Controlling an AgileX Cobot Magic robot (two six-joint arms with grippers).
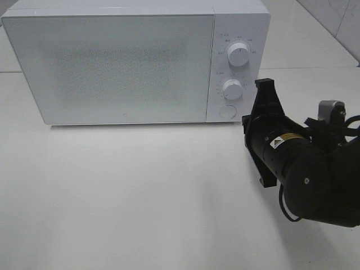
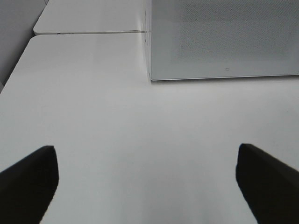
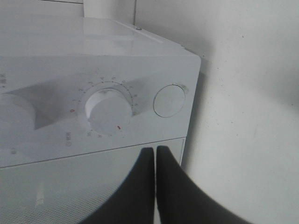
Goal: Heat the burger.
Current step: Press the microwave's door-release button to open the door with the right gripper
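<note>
The burger is out of view in every frame. A white microwave (image 1: 112, 62) stands at the back of the table with its door shut (image 3: 70, 186). My right gripper (image 3: 155, 151) is shut with nothing between its black fingers. It hovers just in front of the microwave's lower right corner, close to the round button (image 3: 169, 100) and the lower knob (image 3: 108, 111). The right arm (image 1: 304, 163) reaches in from the right edge. My left gripper (image 2: 149, 186) is open and empty above bare table, facing the microwave's left front corner (image 2: 152, 77).
The control panel carries an upper knob (image 1: 238, 54), a lower knob (image 1: 232, 88) and a round button (image 1: 227, 111). The white table (image 1: 140, 197) stretches out in front of the microwave. A table seam (image 2: 88, 32) runs beside the microwave's left side.
</note>
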